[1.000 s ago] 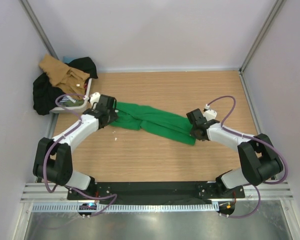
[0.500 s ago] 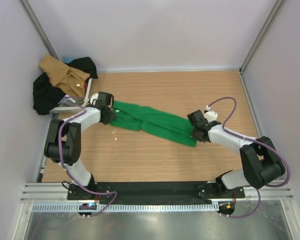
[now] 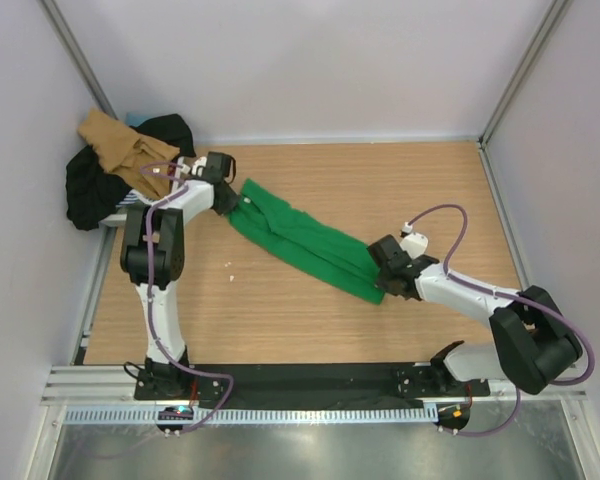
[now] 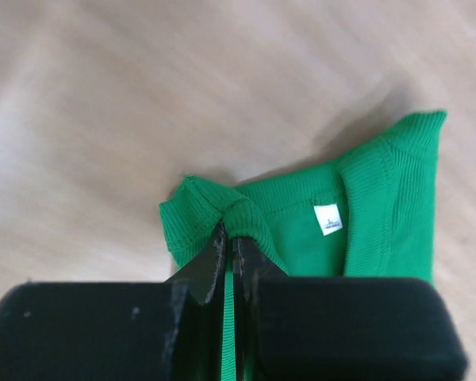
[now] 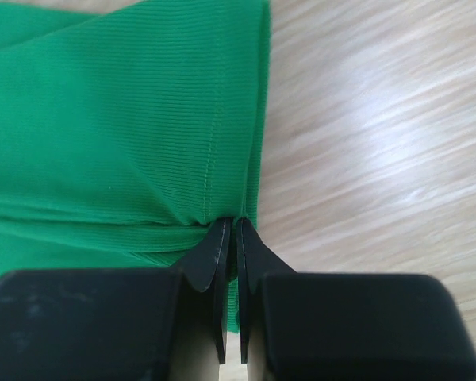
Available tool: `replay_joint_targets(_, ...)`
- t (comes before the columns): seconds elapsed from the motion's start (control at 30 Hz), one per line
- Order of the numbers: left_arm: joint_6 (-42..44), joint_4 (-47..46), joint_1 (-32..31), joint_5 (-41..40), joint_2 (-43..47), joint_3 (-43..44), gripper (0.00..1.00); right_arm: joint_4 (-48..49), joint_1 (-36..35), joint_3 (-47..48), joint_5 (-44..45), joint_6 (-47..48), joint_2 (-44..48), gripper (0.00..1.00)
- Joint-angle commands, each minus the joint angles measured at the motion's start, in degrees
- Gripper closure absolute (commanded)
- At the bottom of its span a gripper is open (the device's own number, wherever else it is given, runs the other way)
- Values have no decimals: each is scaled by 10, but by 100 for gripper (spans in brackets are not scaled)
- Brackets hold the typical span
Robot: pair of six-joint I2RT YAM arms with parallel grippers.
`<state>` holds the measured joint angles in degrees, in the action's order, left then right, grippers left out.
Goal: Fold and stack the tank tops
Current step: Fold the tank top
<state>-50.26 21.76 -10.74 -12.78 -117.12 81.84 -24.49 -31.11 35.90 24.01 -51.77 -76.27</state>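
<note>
Tank tops lie well apart in the overhead view. The tan tank top [image 3: 118,143] is crumpled at about 10 o'clock, draped over a heap of black cloth [image 3: 84,192] at the far-left corner of the table [image 3: 400,185].

Just to the right of that heap, the left gripper [image 3: 232,197] has its fingers pressed together on one end of the green tank top [image 3: 300,240]. In the left wrist view the tips pinch a bunched fold of ribbed edging. A small white label [image 4: 328,218] shows on the inside of the cloth at 2 o'clock from the pinch, and the garment's end throws a shadow on the wood behind it.

From there the green garment runs as a long, narrow, folded band across the middle of the table, slanting from 10 o'clock down toward 4 o'clock, with a few lengthwise creases.

At its lower end, right of centre, the right gripper [image 3: 383,283] is closed on the cloth. The right wrist view shows its two fingertips squeezed onto the very edge of the green fabric beside a stitched seam. The cloth spreads away toward 11 o'clock and bare wood lies at 3 o'clock.
</note>
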Motion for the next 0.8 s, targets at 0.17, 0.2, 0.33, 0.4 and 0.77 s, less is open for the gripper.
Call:
replay_joint_targets(0.17,20,38,-18,42,-142,208,100,-73,-167,-17,-46,-120,-13,99)
replay_joint_targets(0.2,21,43,-21,46,-154,224,100,-72,-188,-8,-46,-147,-34,99)
replay_joint_targets(0.33,23,45,-48,67,-196,306,100,-56,-290,43,-50,-208,-121,99)
replay_joint_targets(0.4,32,45,-60,79,-218,331,100,-57,-346,103,-60,-228,-165,99)
replay_joint_targets(0.77,77,71,-92,77,-258,438,100,-102,-491,301,-42,-281,-320,92)
